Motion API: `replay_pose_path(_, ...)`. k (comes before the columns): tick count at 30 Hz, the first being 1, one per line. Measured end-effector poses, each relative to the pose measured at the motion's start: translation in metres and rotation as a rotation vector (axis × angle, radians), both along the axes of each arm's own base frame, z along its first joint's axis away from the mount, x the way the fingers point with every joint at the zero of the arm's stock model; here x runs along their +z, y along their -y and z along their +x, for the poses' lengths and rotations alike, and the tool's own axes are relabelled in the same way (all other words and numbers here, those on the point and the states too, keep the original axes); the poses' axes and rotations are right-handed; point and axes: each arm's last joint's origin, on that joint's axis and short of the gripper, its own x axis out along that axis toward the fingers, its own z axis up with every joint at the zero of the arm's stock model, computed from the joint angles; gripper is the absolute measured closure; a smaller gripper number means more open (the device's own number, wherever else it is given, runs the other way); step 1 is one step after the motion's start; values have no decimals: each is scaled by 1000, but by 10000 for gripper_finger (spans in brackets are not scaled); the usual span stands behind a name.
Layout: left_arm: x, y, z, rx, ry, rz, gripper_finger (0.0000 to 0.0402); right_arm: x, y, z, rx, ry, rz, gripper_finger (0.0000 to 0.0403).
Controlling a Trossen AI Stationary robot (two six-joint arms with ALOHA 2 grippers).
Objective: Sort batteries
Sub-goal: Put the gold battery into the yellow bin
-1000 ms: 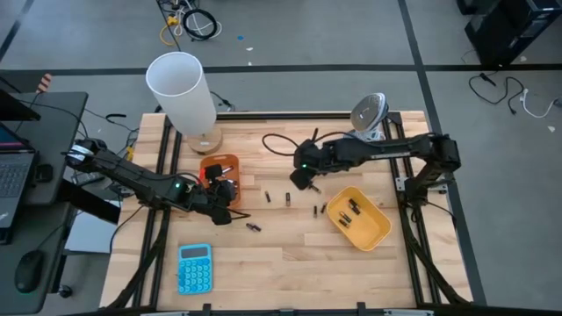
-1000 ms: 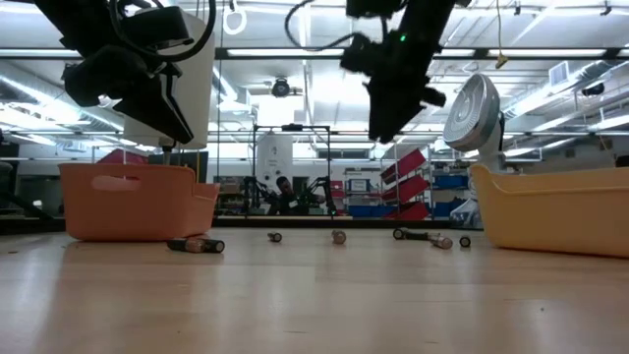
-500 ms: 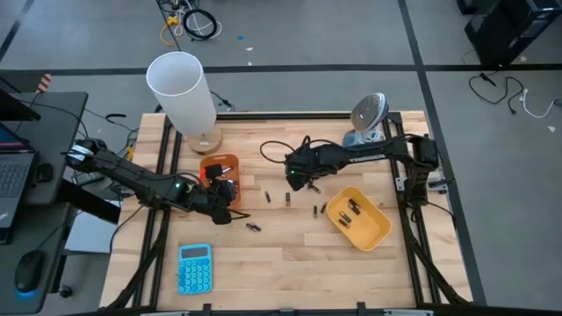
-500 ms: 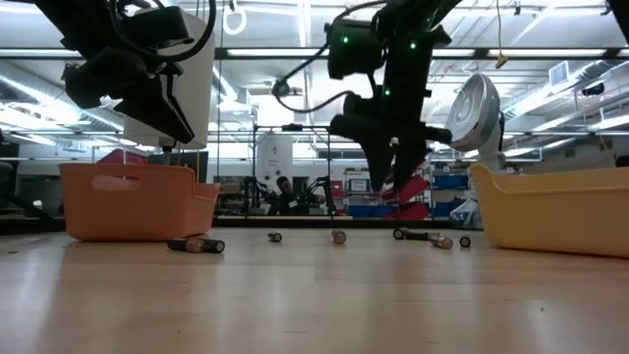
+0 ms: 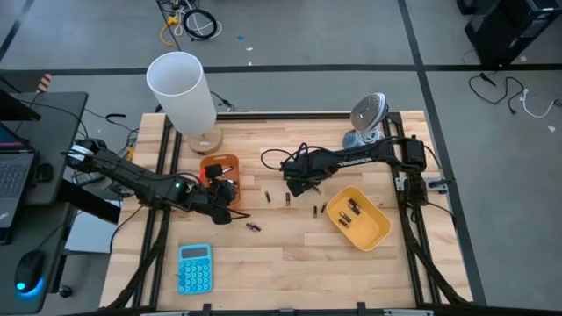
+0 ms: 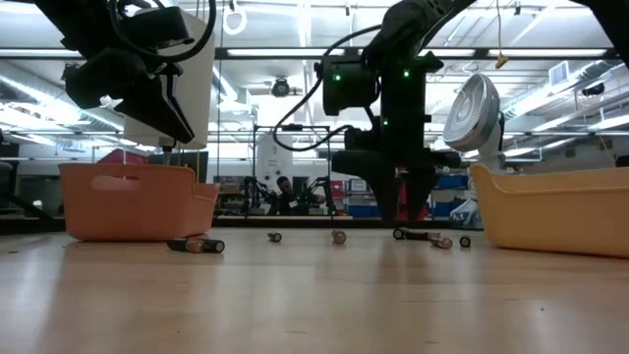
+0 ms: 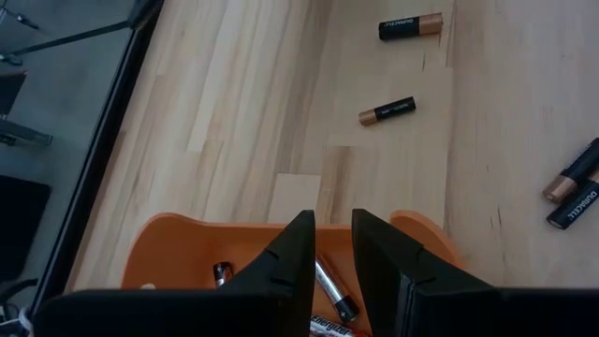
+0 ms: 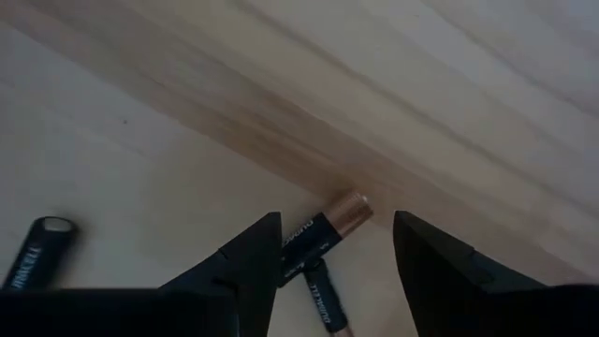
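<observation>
Loose batteries lie on their sides on the wooden table: at least five. More lie inside the orange tray (image 5: 215, 164) and the yellow tray (image 5: 373, 230). My right gripper (image 5: 294, 183) is low over the table's middle, open. In its wrist view the fingers stand on either side of a black battery with a copper end (image 8: 323, 232); I cannot see them touching it. My left gripper (image 7: 328, 225) hangs over the orange tray's rim (image 7: 178, 229), open by a narrow gap, with nothing between the fingers.
A tall white cylinder (image 5: 184, 92) stands at the far left and a small fan (image 5: 369, 114) at the far right. A blue calculator (image 5: 194, 268) lies near the near edge. Bare wood lies between the trays and toward the near edge.
My right gripper has moved toward the table's left and down, from well above the table to just over the batteries in the middle. The left arm and the batteries have stayed where they were.
</observation>
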Motion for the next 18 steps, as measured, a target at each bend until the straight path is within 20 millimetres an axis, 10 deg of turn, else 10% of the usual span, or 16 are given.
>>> replay_pose_path(18,0,0,0,0,0,0,325,-13,3,-3,-63,49,33,213)
